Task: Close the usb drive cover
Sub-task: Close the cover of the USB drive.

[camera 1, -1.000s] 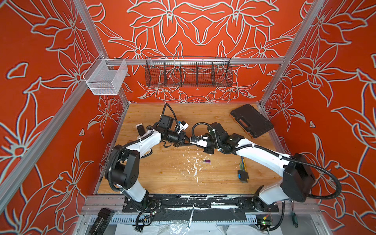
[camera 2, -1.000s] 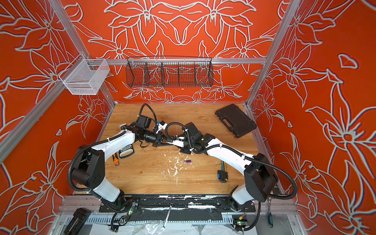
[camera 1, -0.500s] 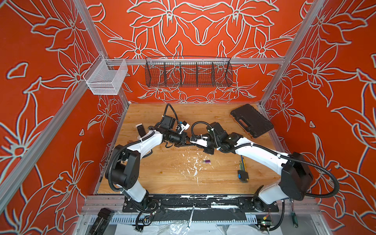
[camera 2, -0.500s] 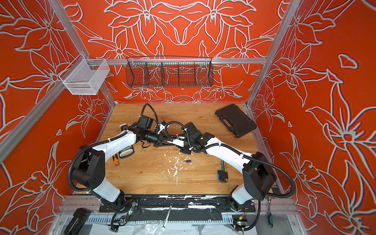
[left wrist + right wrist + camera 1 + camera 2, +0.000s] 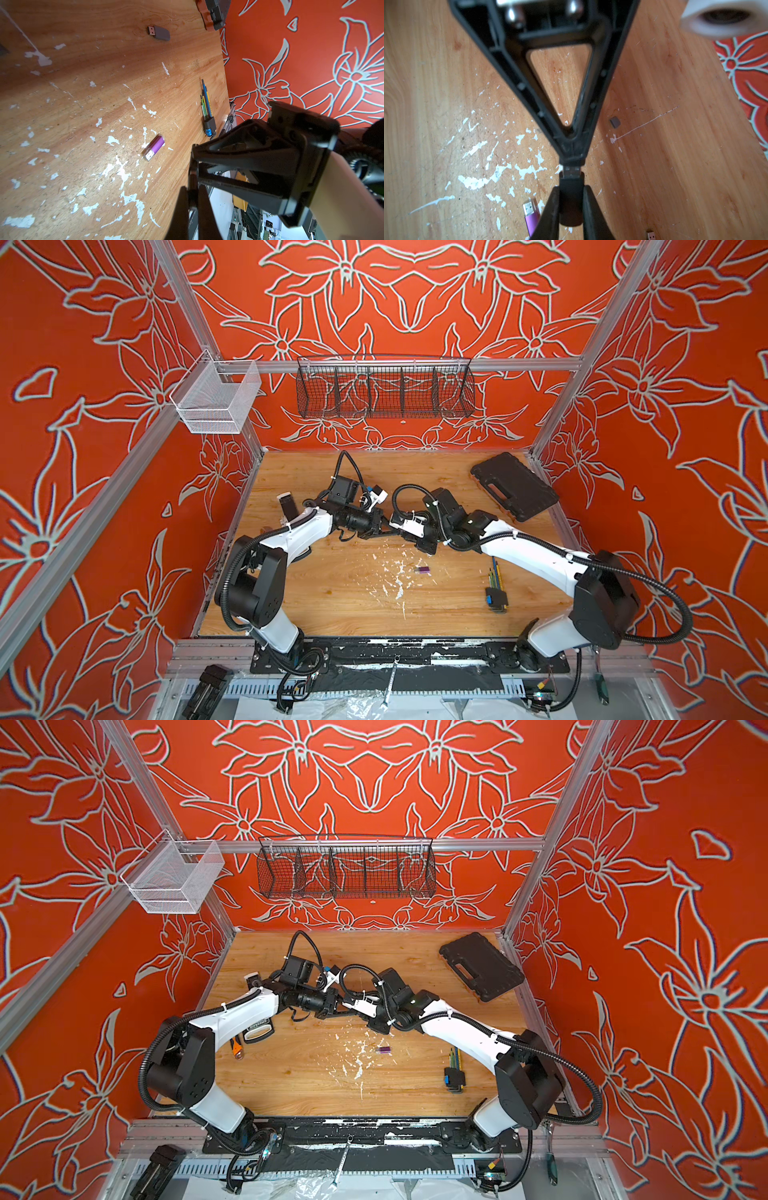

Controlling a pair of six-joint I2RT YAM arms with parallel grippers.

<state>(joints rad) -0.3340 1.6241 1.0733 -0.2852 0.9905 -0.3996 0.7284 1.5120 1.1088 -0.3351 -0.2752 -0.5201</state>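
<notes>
The right gripper [image 5: 571, 189] is clamped narrowly on the black usb drive [image 5: 570, 207], raised off the table [image 5: 675, 166] to the left of and behind the purple drive [image 5: 532, 218]. Its bare metal plug meets the tip of the left gripper [image 5: 572, 159], whose jaws are pressed together. Whether they pinch anything cannot be told.

Bright, even light fills both top views; their edges bow. Soft shadows lie on the light wooden tabletop [image 5: 353, 605]. In the right wrist view the near black fingers [image 5: 550, 216] and a white cylindrical part [image 5: 724, 18] are blurred.
</notes>
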